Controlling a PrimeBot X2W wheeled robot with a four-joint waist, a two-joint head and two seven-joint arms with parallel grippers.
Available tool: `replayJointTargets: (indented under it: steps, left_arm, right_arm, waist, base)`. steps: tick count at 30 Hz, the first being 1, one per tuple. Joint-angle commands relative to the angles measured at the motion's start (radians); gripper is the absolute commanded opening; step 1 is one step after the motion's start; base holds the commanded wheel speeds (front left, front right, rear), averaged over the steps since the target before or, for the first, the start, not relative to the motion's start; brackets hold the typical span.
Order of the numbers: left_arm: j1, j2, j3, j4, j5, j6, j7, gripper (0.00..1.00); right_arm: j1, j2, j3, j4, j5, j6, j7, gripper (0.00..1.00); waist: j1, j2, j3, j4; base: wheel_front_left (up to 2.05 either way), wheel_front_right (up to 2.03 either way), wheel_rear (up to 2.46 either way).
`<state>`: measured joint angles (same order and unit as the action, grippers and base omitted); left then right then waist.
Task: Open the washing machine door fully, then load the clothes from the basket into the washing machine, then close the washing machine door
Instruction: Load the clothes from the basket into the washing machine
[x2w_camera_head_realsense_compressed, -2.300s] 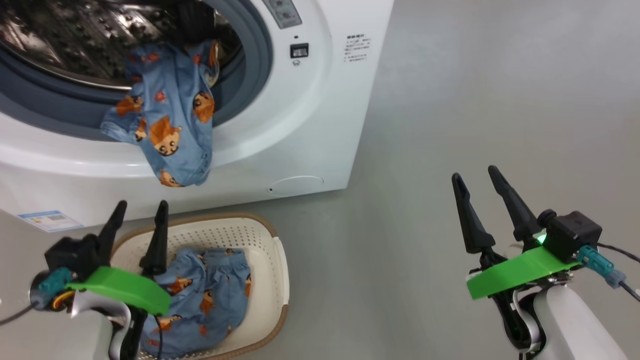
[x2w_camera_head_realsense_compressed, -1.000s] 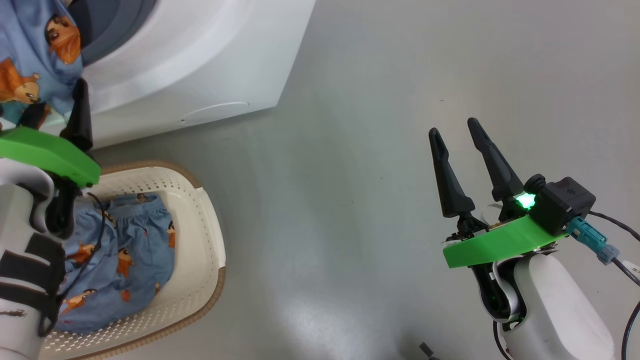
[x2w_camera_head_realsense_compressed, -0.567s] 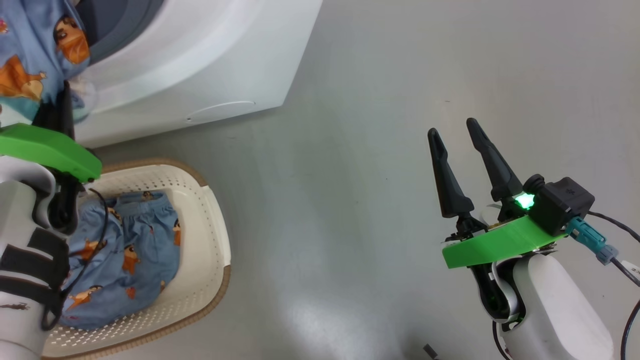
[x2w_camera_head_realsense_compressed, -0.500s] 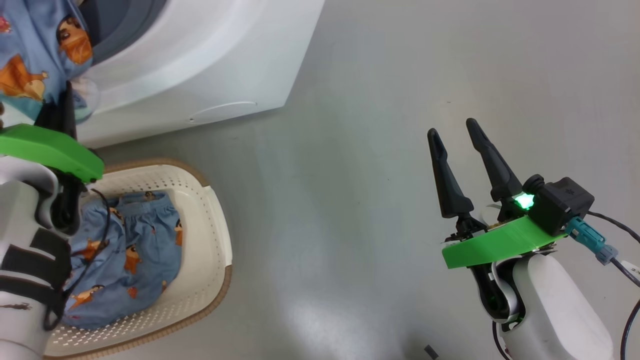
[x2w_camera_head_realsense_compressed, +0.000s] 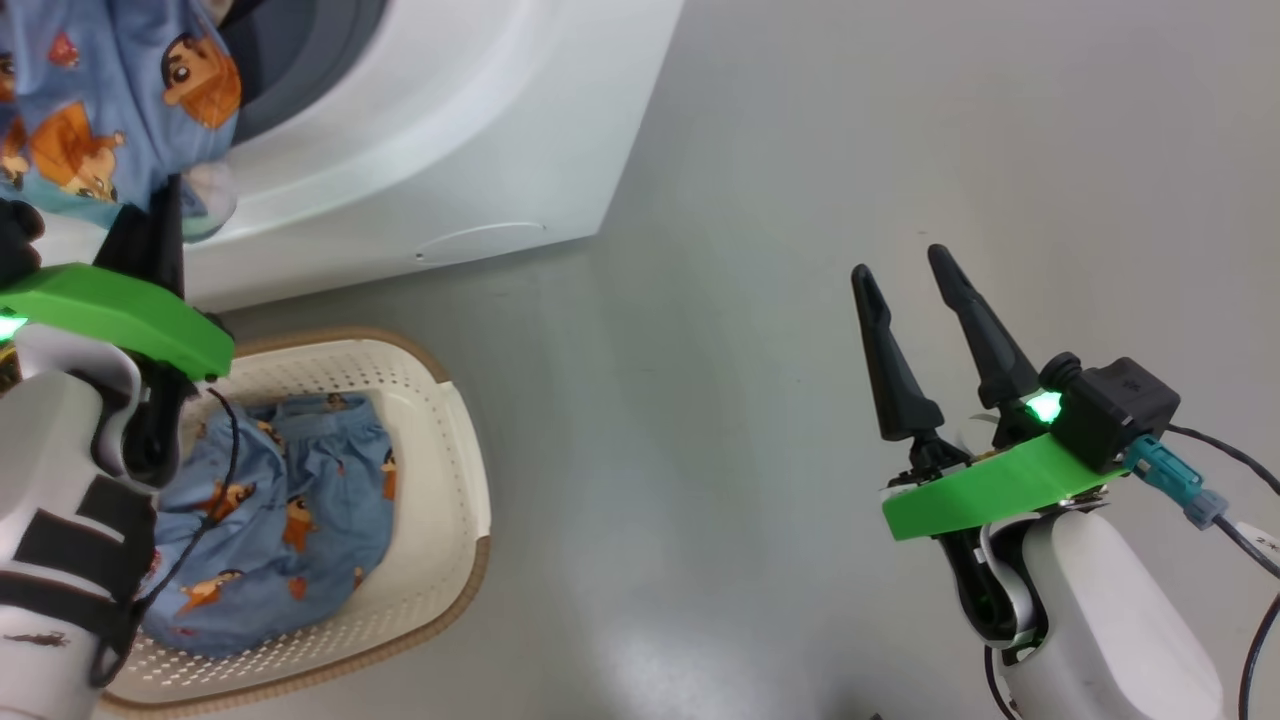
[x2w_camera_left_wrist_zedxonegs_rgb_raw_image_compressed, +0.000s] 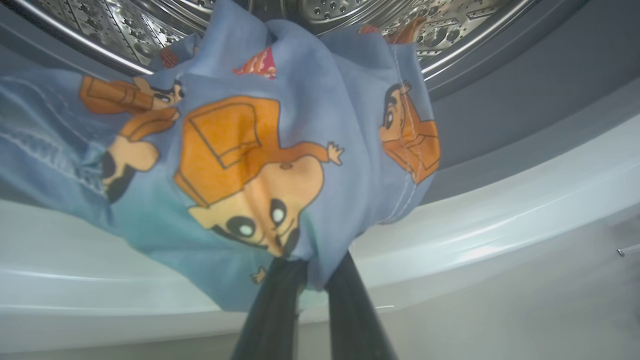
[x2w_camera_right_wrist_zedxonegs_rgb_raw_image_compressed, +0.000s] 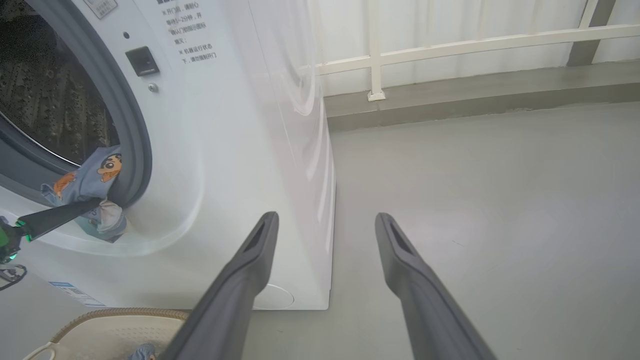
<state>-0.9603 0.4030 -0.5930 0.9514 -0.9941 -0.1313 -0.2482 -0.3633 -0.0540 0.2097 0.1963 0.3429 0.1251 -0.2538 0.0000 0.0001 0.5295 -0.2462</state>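
A light-blue cartoon-print garment (x2w_camera_head_realsense_compressed: 110, 110) hangs out of the washing machine (x2w_camera_head_realsense_compressed: 450, 130) over its grey gasket (x2w_camera_left_wrist_zedxonegs_rgb_raw_image_compressed: 500, 100), below the steel drum (x2w_camera_left_wrist_zedxonegs_rgb_raw_image_compressed: 350, 10). My left gripper (x2w_camera_head_realsense_compressed: 165, 200) is shut on this garment's lower hem. In the left wrist view both fingers pinch the fabric (x2w_camera_left_wrist_zedxonegs_rgb_raw_image_compressed: 250, 150) at its bottom edge, at the left gripper (x2w_camera_left_wrist_zedxonegs_rgb_raw_image_compressed: 312, 262). A second blue garment (x2w_camera_head_realsense_compressed: 280, 510) lies in the cream basket (x2w_camera_head_realsense_compressed: 470, 500) on the floor under my left arm. My right gripper (x2w_camera_head_realsense_compressed: 900, 262) stands open over bare floor, holding nothing. The washing machine door is out of view.
The right wrist view shows the washing machine's (x2w_camera_right_wrist_zedxonegs_rgb_raw_image_compressed: 225, 125) front and right side, my left gripper (x2w_camera_right_wrist_zedxonegs_rgb_raw_image_compressed: 97, 202) at the hanging garment (x2w_camera_right_wrist_zedxonegs_rgb_raw_image_compressed: 95, 175), and my open right gripper (x2w_camera_right_wrist_zedxonegs_rgb_raw_image_compressed: 326, 220). A white railing (x2w_camera_right_wrist_zedxonegs_rgb_raw_image_compressed: 450, 50) runs along the far wall. Grey floor (x2w_camera_head_realsense_compressed: 760, 300) spreads to the right.
My left gripper moved from the basket to the hanging garment and closed on its hem. The head camera has shifted. My right gripper stays open in place.
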Motion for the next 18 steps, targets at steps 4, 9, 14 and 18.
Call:
replayJointTargets:
  steps: [4,9,14,18]
  left_arm:
    - [0.024,0.064,0.069,-0.115,0.045,0.001,-0.013,0.0]
    - [0.007,0.077,0.115,-0.19,0.094,0.001,-0.013,0.0]
    - [-0.047,0.087,0.097,-0.169,0.126,0.006,0.015,0.0]
    - [-0.133,0.107,0.071,-0.112,0.158,0.013,0.079,0.0]
  right_arm:
    - [0.008,0.004,0.004,-0.017,0.007,0.006,-0.008,1.0]
    - [0.002,0.004,0.01,-0.01,0.008,0.006,-0.008,1.0]
    - [-0.007,0.004,0.024,-0.008,0.013,0.006,-0.008,1.0]
    - [-0.013,0.004,0.03,-0.015,0.02,0.006,-0.008,1.0]
  waist:
    - [0.0,-0.0001,-0.018,0.032]
    - [0.0,-0.0001,-0.025,0.05]
    - [0.0,-0.0001,-0.014,0.044]
    - [0.0,-0.0001,0.018,0.013]
  base:
    - [0.0,0.0,0.0]
    - [0.0,0.0,0.0]
    - [0.0,0.0,0.0]
    - [0.0,0.0,0.0]
